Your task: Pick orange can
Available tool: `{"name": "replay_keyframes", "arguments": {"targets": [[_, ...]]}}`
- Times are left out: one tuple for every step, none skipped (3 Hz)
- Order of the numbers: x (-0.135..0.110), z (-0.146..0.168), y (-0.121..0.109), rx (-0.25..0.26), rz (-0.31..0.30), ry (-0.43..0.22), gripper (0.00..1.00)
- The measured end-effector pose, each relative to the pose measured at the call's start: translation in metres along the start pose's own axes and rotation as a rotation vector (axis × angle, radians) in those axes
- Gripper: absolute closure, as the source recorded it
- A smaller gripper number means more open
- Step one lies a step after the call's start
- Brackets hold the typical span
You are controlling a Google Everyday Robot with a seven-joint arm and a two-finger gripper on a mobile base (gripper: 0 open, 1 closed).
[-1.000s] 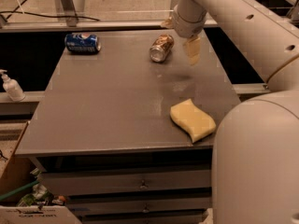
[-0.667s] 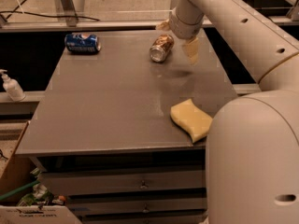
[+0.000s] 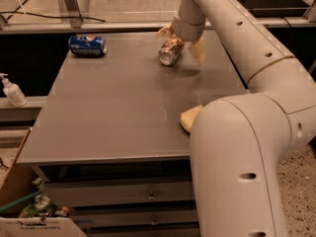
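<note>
The robot's arm [image 3: 247,157] fills the right side and reaches over the worktop [image 3: 113,112] to its far edge. On the worktop's far part, right of the middle, the orange can [image 3: 169,54] lies on its side. The tool [image 3: 181,42] hangs nearly over it with its fingers [image 3: 198,51] spread, one at each side of the can; whether they touch it is hard to say from here. The approach isn't quite done: a move left to centre on the can, closing and lifting are left.

Counted, there are two cans: the orange one and a blue can [image 3: 87,45] at the worktop's far left corner. There is one yellow sponge [image 3: 189,117] at its near right edge, half hidden by the arm, and one pump bottle [image 3: 12,90] off its left side.
</note>
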State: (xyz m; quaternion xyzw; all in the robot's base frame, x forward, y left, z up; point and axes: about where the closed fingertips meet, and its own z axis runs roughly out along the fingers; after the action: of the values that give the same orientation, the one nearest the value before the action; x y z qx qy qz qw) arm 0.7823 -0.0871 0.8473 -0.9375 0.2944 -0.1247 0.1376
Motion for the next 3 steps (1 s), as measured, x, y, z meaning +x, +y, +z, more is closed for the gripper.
{"name": "replay_keyframes", "arguments": {"targets": [[-0.007,-0.001,-0.011,-0.017,-0.100,-0.021,0.00],[-0.011,0.001,-0.020,-0.034,-0.180,-0.025,0.00],[-0.010,-0.001,-0.027,-0.027,-0.264,0.001,0.00]]}}
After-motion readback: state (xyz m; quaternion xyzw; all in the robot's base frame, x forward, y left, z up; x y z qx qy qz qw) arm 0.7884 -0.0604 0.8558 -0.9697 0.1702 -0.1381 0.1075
